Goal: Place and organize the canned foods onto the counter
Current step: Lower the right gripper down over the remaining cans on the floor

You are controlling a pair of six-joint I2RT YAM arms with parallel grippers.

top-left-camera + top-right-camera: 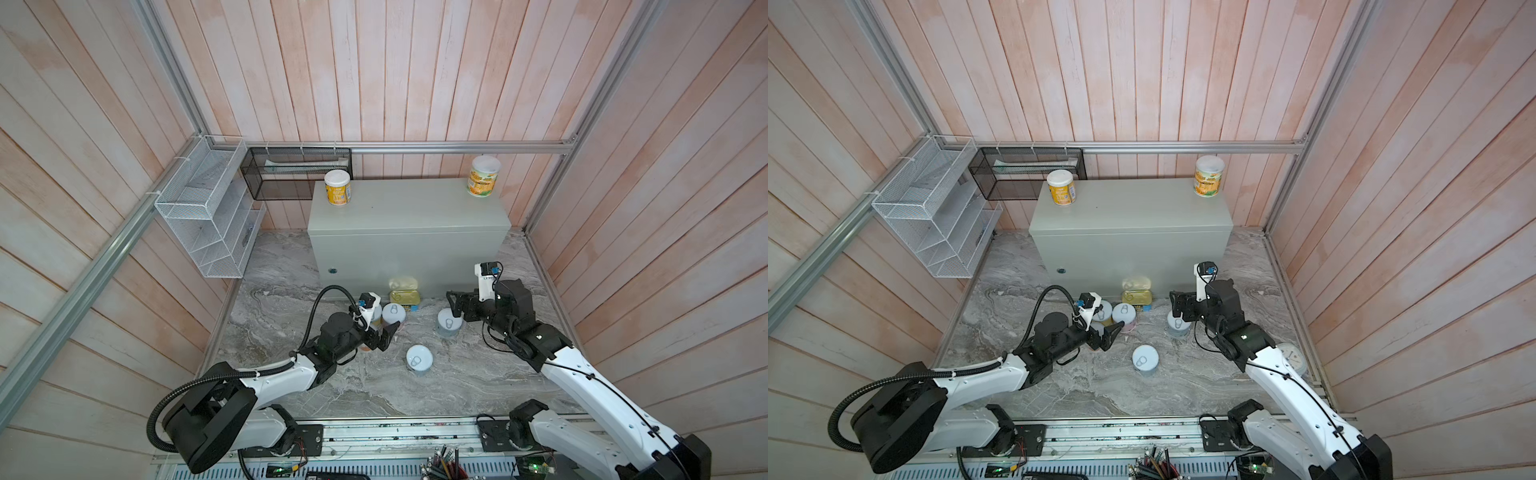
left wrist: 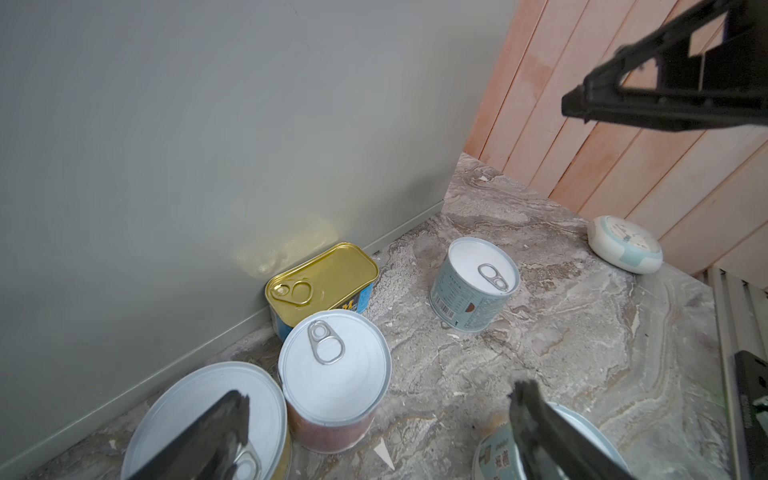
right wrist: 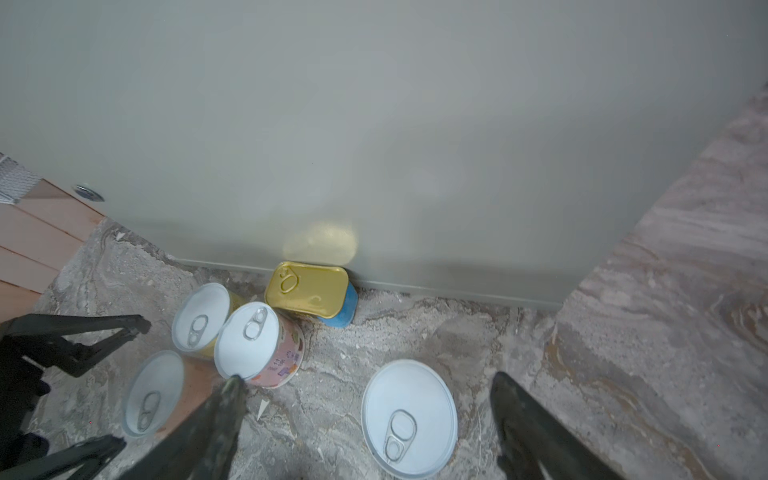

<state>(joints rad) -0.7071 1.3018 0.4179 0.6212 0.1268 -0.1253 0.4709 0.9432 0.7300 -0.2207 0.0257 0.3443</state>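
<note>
I count seven round cans: far yellow can [image 1: 337,188] and green-orange can [image 1: 483,176] beyond my jaws; a pale blue can [image 3: 409,417] below my right gripper [image 3: 369,380]; an orange can [image 3: 153,392] under my left gripper [image 2: 379,394]; pink can [image 2: 334,374], near yellow can [image 3: 201,318] and second pale blue can [image 1: 419,359] by my left jaws. One gold tin [image 2: 322,278]. One white mesh basket [image 1: 199,208], one black mesh basket [image 1: 291,174]. One clock [image 2: 625,243].

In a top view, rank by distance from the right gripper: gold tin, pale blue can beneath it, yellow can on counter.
1. Pale blue can, beneath the right gripper.
2. Gold tin, before the counter.
3. Yellow can, its back-left corner.
</note>
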